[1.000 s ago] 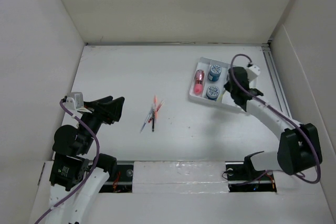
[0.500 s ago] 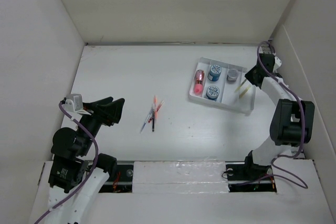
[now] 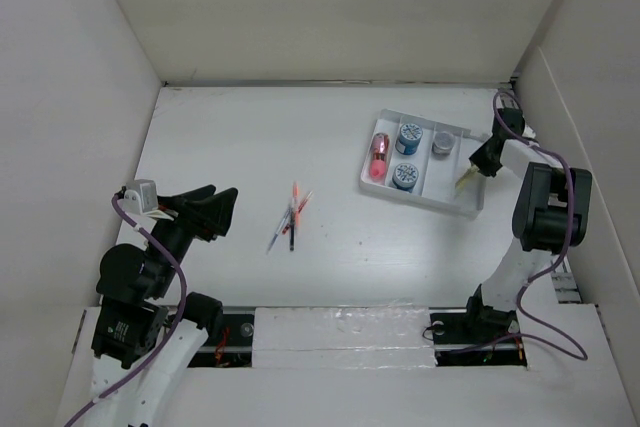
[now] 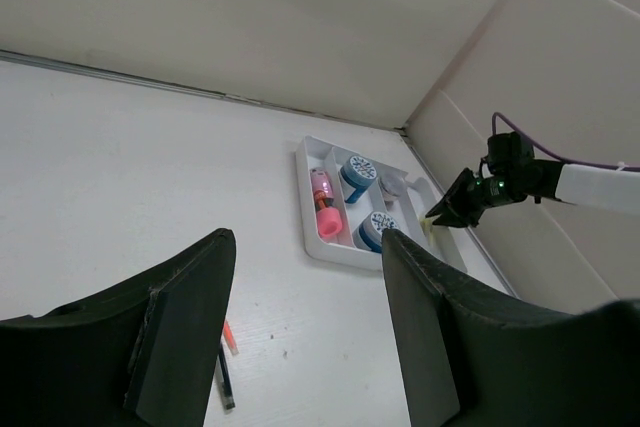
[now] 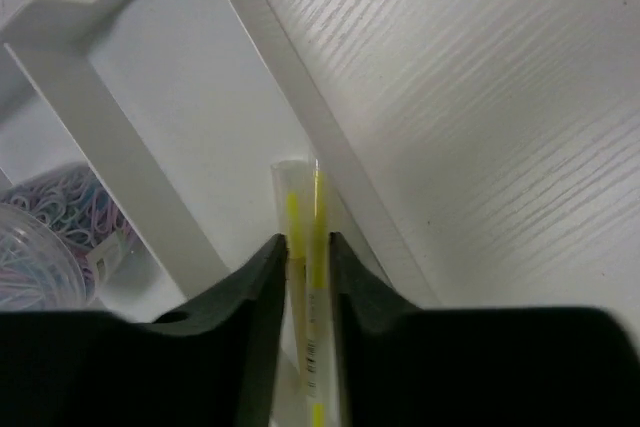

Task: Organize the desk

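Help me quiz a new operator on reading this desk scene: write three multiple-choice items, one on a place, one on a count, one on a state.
1. Where on the desk do the loose pens lie?
A) back left corner B) around the middle C) front right corner
2. How many blue-topped pots does the tray hold?
A) one B) two C) four
3. The right gripper has its jaws:
A) wide open and empty B) slightly open around a yellow pen C) shut on a blue-topped pot

Key: B, the pens lie bundled mid-desk; B, two blue tops show beside one grey pot; B, the wrist view shows the pen between the slightly open jaws.
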Action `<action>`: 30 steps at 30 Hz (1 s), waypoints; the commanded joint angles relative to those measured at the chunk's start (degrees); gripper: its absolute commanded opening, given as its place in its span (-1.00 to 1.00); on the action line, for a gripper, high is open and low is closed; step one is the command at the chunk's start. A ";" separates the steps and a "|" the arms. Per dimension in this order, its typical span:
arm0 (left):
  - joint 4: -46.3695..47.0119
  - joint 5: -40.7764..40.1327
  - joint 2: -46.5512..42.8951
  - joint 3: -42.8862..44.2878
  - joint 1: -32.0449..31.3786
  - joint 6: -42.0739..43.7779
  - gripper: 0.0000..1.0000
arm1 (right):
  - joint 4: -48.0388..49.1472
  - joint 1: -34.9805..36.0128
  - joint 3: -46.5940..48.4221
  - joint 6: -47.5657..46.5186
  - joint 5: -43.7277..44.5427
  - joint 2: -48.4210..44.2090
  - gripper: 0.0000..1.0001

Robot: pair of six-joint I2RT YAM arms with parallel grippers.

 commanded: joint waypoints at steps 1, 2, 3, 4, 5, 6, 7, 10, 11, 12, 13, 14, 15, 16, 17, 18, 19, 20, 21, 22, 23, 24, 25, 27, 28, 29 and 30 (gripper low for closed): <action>2.52 0.34 -0.22 0.01 -0.33 0.80 0.12 | 0.26 -0.44 1.99 0.35 0.55 -1.32 -0.26; 2.60 0.43 -0.22 -0.08 -0.33 0.80 0.12 | 0.43 -0.44 1.72 0.70 0.81 -1.67 -0.15; 2.69 0.52 -0.13 0.01 -0.33 0.80 0.12 | 0.87 -0.44 1.20 0.97 0.81 -3.06 0.01; 2.61 0.35 -0.13 0.01 -0.33 0.80 0.12 | 1.31 -0.44 1.02 1.14 0.63 -3.77 0.03; 2.60 0.35 0.04 0.01 -0.33 0.80 0.12 | 1.49 -0.44 0.84 1.75 0.63 -4.83 0.20; 2.52 0.35 0.04 0.01 -0.33 0.80 0.12 | 2.27 -0.44 0.15 2.11 0.11 -7.01 0.21; 2.69 0.52 0.13 -0.08 -0.33 0.80 0.12 | 2.98 -0.44 -0.38 2.20 -0.42 -8.43 0.23; 2.61 0.26 0.13 -0.08 -0.33 0.80 0.12 | 5.53 3.05 -2.58 2.38 -0.77 -14.47 0.38; 2.60 0.17 0.22 -0.08 -0.33 0.80 0.12 | 5.62 4.29 -3.11 2.29 -0.86 -16.16 0.39; 2.60 0.08 0.48 -0.08 -0.33 0.80 0.12 | 6.75 5.78 -3.64 2.37 -0.95 -17.83 0.39; 2.60 0.17 0.48 -0.08 -0.33 0.80 0.12 | 7.63 7.54 -5.21 2.29 -0.95 -21.24 0.37; 2.60 0.17 0.74 -0.25 -0.33 0.80 0.12 | 9.38 11.73 -6.09 2.29 -1.04 -23.01 0.34; 2.69 0.08 0.83 -0.17 -0.33 0.71 0.12 | 10.62 14.30 -7.06 2.11 -1.30 -24.51 0.28; 2.43 -0.96 1.18 -0.17 -0.33 0.62 0.12 | 11.93 17.02 -8.03 1.94 -1.56 -25.92 -0.05; 2.25 -1.49 1.71 -0.17 -0.33 0.45 0.12 | 13.17 23.05 -10.04 2.02 -2.00 -28.10 -0.32; 2.08 -2.28 1.89 -0.08 -0.33 0.19 0.12 | 17.09 26.24 -11.36 2.11 -2.44 -28.74 -0.55; 1.82 -3.34 2.15 0.01 -0.33 0.10 0.11 | 18.96 29.58 -12.51 2.11 -2.79 -28.92 -0.99; 1.73 -4.04 2.67 0.01 -0.33 -0.08 0.08 | 22.37 32.75 -13.65 2.81 -1.58 -28.40 -1.00; 1.64 -4.57 2.94 0.10 -0.33 -0.34 0.07 | 23.63 39.13 -14.01 3.08 -0.69 -27.43 -1.00; 1.46 -6.58 3.20 0.10 -0.33 -0.52 0.05 | 24.77 42.24 -14.01 3.25 0.45 -26.12 -1.00; 1.55 -6.77 3.73 0.10 -0.33 -0.61 0.04 | 26.26 45.14 -13.75 3.08 1.59 -24.71 -1.00; 1.72 -7.12 3.99 0.01 -0.33 -0.69 0.04 | 26.45 50.48 -12.70 2.99 2.73 -20.87 -1.00; 2.16 -7.47 5.56 -0.25 -0.33 -0.96 0.04 | 26.02 54.97 -10.61 2.29 5.70 -17.00 -1.00; 2.16 -7.30 6.19 -0.25 0.19 -0.87 0.03 | 26.01 58.84 -8.84 1.76 6.25 -13.14 -1.00; 1.99 -7.04 6.98 -0.17 0.19 -0.87 0.02 | 25.92 60.71 -8.04 1.41 8.17 -11.44 -1.00; 1.99 -6.34 8.73 -0.08 0.98 -0.70 -0.11 | 25.57 62.38 -7.34 1.15 8.89 -9.77 -1.00; 2.51 -5.46 9.35 -0.25 2.03 -0.52 -0.24 | 25.31 65.27 -6.11 0.88 9.94 -7.58 -1.00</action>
